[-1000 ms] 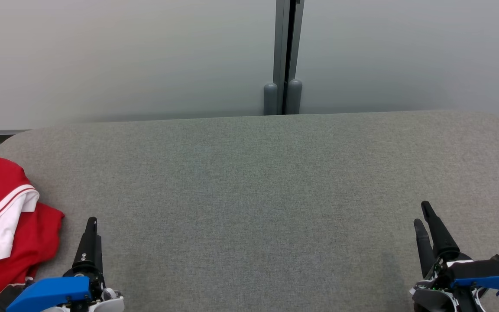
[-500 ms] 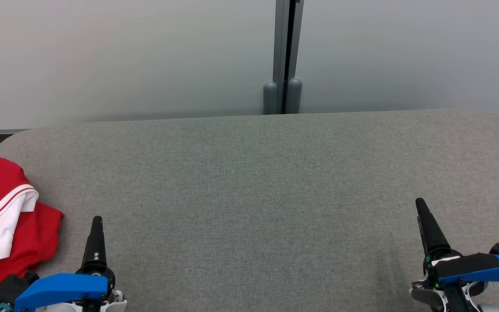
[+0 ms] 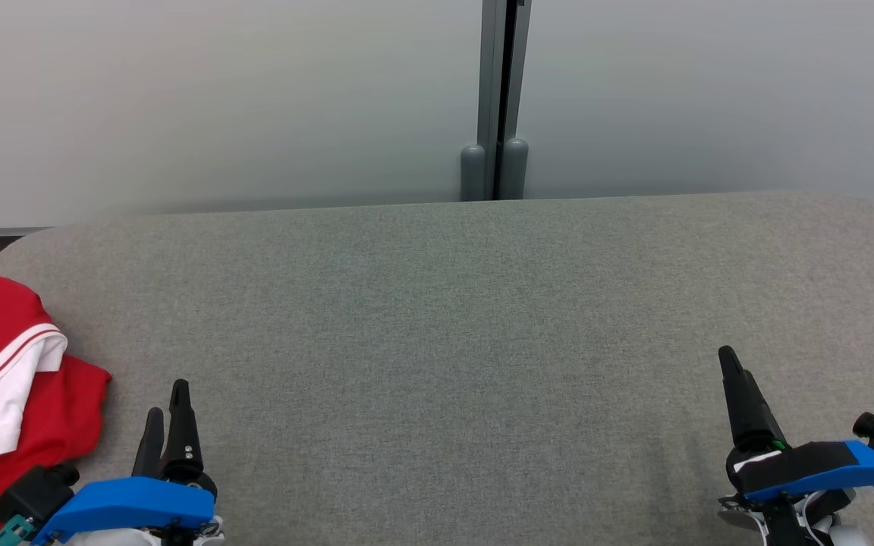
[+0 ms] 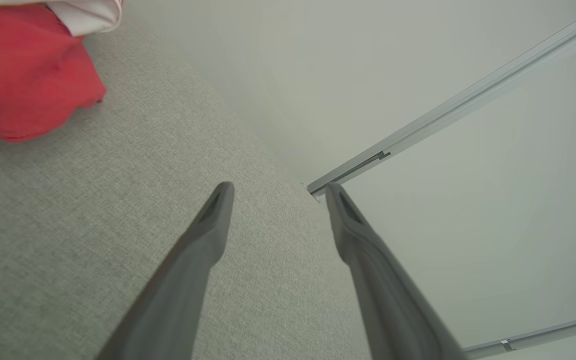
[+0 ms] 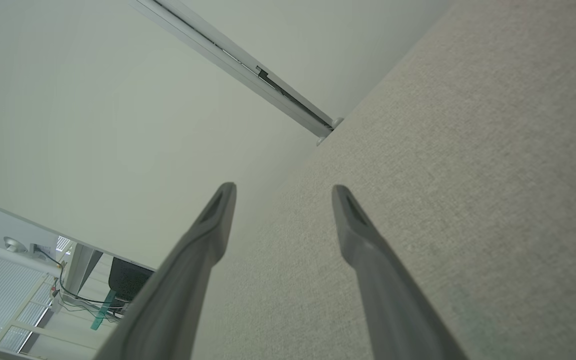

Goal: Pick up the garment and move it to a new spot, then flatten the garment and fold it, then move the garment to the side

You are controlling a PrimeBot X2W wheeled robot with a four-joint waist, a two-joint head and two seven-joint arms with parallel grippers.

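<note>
The garment point(image 3: 4, 394), red with a white collar, lies crumpled at the left edge of the grey cloth table point(image 3: 437, 318). It also shows as a red bunch, the garment point(image 4: 23, 75), at the upper left of the left wrist view. My left gripper point(image 3: 166, 402) hovers just right of it, open with nothing between the fingers point(image 4: 279, 190). My right gripper point(image 3: 733, 371) is low on the right, turned edge-on so one finger hides the other. Its wrist view shows the right gripper point(image 5: 284, 190) open and empty over bare cloth.
A pale wall runs behind the table's far edge, with a grey vertical post point(image 3: 496, 98) at its middle. The table's corners are rounded. In the right wrist view, cables and furniture point(image 5: 68, 295) show beyond the wall's left end.
Both wrists have rolled: the left gripper now shows two fingers instead of one and has drifted slightly right; the right now shows one finger instead of two. The garment has not moved.
</note>
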